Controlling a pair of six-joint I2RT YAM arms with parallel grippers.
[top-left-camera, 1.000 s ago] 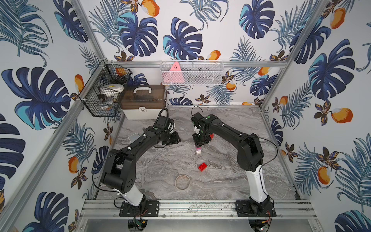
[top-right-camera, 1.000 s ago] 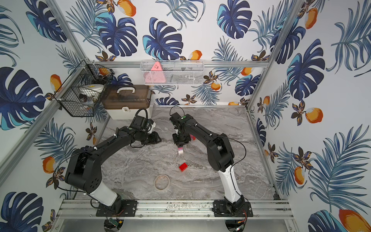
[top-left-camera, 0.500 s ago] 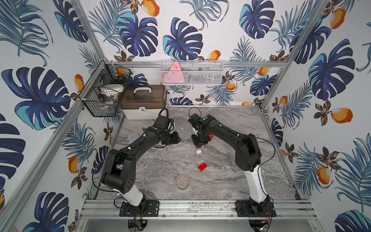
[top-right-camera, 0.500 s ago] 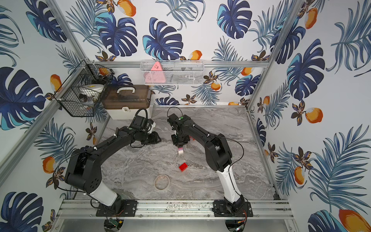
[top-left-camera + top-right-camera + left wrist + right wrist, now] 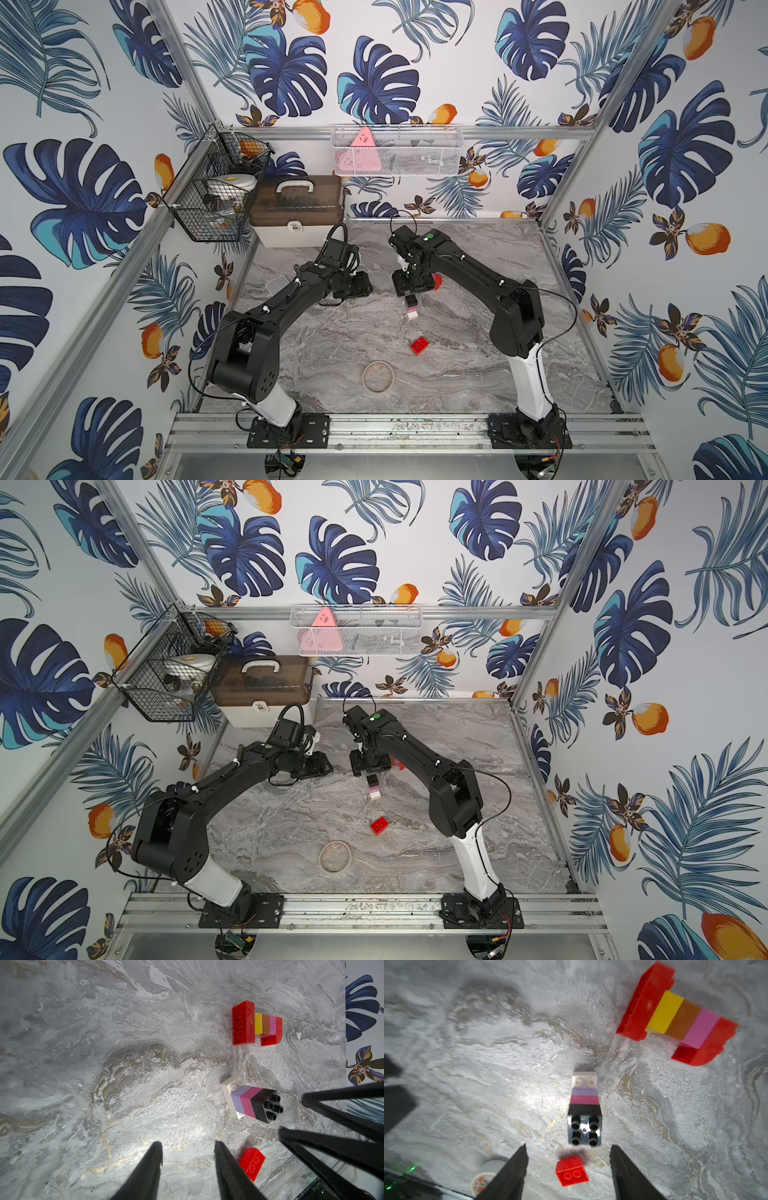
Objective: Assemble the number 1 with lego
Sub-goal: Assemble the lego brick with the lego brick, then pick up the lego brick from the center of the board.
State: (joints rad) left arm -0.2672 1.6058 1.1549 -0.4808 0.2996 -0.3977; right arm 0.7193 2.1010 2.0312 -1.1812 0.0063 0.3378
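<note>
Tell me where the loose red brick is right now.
In both top views the loose red brick lies near the middle of the marble table, between the white-to-black stack and the tan ring, touching neither.

Both top views look down from high over the front rail [image 5: 407, 428], facing the back wall [image 5: 415, 62] and taking in the whole marble table [image 5: 478, 374]. The 2 are nearly the same picture, with a slight sideways shift between them.

The left wrist camera hangs close above the table, looking down past the left gripper [image 5: 188, 1144]. The right wrist camera looks down past the right gripper [image 5: 569, 1145], nearer still.

Both wrist views share 1 patch of table: the black-topped stack [image 5: 252, 1103], the red-ended stack [image 5: 257, 1023] and the loose red brick [image 5: 252, 1163]. The left wrist view also catches the right gripper's fingers [image 5: 342, 1097]. Both top views hold that patch too, small, mid-table.
</note>
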